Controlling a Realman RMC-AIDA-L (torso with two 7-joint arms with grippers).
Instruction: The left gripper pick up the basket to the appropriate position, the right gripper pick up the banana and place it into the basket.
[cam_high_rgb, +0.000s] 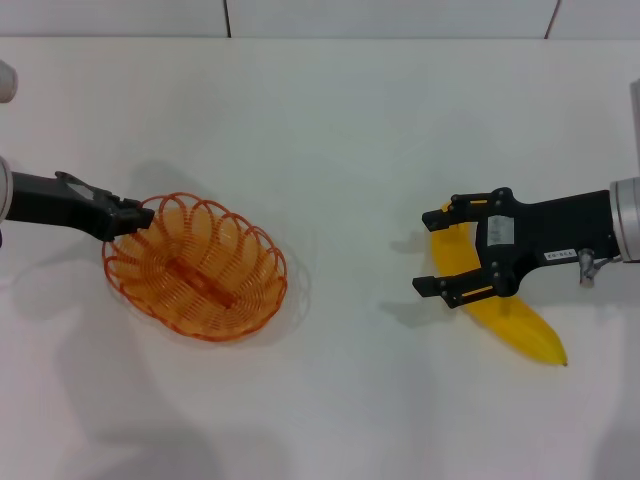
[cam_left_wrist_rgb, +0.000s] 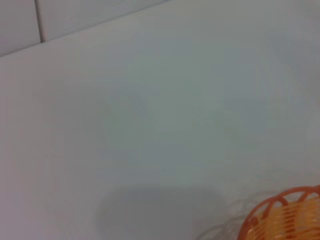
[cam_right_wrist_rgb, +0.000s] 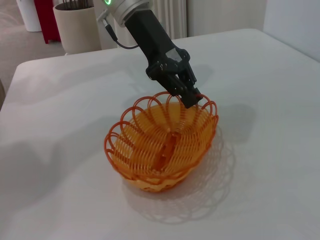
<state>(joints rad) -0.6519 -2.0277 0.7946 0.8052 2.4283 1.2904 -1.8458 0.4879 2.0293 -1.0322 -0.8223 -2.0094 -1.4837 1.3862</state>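
Observation:
The orange wire basket (cam_high_rgb: 195, 268) is at the table's left. It also shows in the right wrist view (cam_right_wrist_rgb: 162, 145) and at the corner of the left wrist view (cam_left_wrist_rgb: 285, 215). My left gripper (cam_high_rgb: 138, 217) is shut on the basket's left rim, as the right wrist view (cam_right_wrist_rgb: 192, 97) also shows. The basket's shadow lies apart from it, so it seems held slightly off the table. The yellow banana (cam_high_rgb: 510, 320) lies at the right. My right gripper (cam_high_rgb: 435, 252) is open over the banana's far end, with the banana running under both fingers.
The white table (cam_high_rgb: 330, 130) carries nothing else. Its far edge meets a tiled wall. In the right wrist view a beige bin (cam_right_wrist_rgb: 77, 25) and a red object (cam_right_wrist_rgb: 47, 17) stand beyond the table.

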